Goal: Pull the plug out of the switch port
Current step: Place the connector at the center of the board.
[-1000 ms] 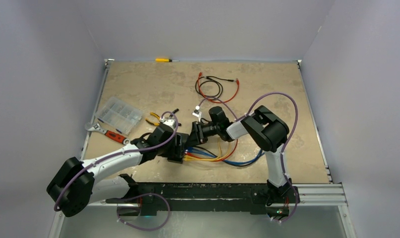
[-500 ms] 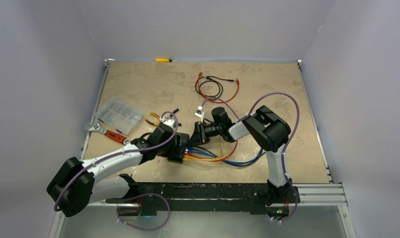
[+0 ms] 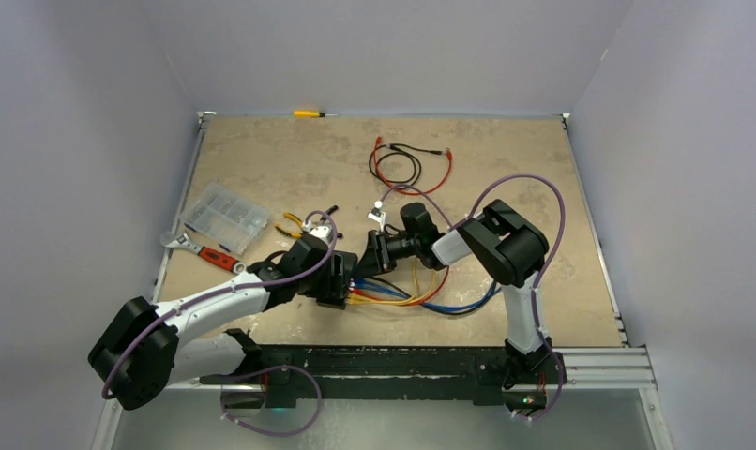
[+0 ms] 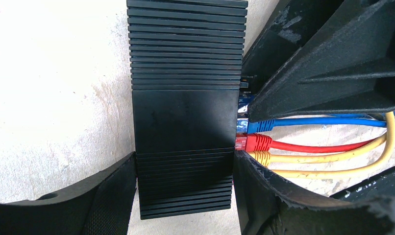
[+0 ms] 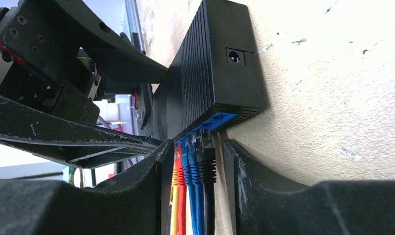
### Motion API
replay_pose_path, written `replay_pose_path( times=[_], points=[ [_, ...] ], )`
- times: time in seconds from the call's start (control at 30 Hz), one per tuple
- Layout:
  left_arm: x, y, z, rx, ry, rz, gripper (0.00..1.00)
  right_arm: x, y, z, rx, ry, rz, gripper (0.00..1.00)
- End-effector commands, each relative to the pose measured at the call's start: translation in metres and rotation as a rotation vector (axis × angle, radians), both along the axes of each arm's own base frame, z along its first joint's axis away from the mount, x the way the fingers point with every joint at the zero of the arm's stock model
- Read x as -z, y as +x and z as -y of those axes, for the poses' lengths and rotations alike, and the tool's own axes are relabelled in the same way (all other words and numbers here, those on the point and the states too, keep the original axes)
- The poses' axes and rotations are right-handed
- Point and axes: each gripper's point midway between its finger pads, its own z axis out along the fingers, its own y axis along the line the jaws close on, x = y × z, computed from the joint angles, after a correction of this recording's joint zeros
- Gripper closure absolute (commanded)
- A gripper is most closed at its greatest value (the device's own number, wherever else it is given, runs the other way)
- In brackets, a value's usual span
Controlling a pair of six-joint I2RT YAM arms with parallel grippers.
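**Left claw clamps the switch, right claw brackets some of the plugs**

The switch (image 4: 183, 117) lies flat on the table (image 3: 524, 178), in the near half and between the two arms. The left claw (image 3: 334, 279) reaches over it from the left and holds it. In the left wrist view its two fingers (image 4: 107, 200) press against the back face and the port face at one end. The ribbed black body runs away between them.

The port face is turned toward the right arm. A blue plug (image 4: 259, 125), a red plug (image 4: 257, 142) and a yellow plug (image 4: 261, 157) sit side by side in their sockets. Their cables (image 3: 421, 298) trail off to the right across the table.

The right claw (image 5: 198, 147) meets that face from the opposite side. In the right wrist view its jaws stand partly apart, one on each side of part of the row of plugs. A black plug (image 5: 208, 164) is nearest one finger and a blue one is by the other. A thin pale strip shows between the black plug and the finger beside it. Whether the pads pinch any plug cannot be told.

A clear compartment box (image 3: 226, 216) sits well to the left, with a red-handled wrench (image 3: 204, 249) just beside it. Yellow-handled pliers (image 3: 293, 225) lie near the left claw. Coiled red and black leads (image 3: 407, 164) lie farther back, and a yellow screwdriver (image 3: 309, 113) rests at the far edge.
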Motion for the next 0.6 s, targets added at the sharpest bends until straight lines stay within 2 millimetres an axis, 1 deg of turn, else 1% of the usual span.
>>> replay_pose_path(
  times=[0.0,0.13,0.23,0.3,0.37,0.47,0.5,0.57],
  points=[
    [-0.0124,0.008,0.0106,0.003,-0.052,0.032,1.0,0.0275,0.0073,0.0054,0.05,-0.082,-0.009,0.54],
    [-0.0119,0.0078,0.0098,0.001,-0.05,0.033,1.0,0.03,0.0082,0.0061,0.054,-0.094,-0.008,0.63],
    [-0.0117,0.0082,0.0096,0.0,-0.05,0.033,1.0,0.0322,0.0072,0.0071,0.054,-0.101,-0.01,0.72],
    [-0.0118,0.0084,0.0097,0.001,-0.05,0.034,1.0,0.0344,0.0065,0.0082,0.055,-0.105,-0.014,0.72],
    [-0.0108,0.008,0.0091,0.001,-0.047,0.032,1.0,0.035,0.0064,0.008,0.053,-0.103,-0.015,0.67],
    [-0.0092,0.007,0.0083,0.0,-0.045,0.029,1.0,0.0325,0.0065,0.0074,0.055,-0.097,-0.013,0.51],
    [-0.0085,0.0066,0.0081,-0.001,-0.044,0.027,1.0,0.0305,0.0075,0.0077,0.057,-0.094,-0.009,0.48],
    [-0.0089,0.0067,0.0087,0.0,-0.047,0.028,1.0,0.0284,0.0086,0.0076,0.062,-0.095,-0.005,0.47]
  ],
)
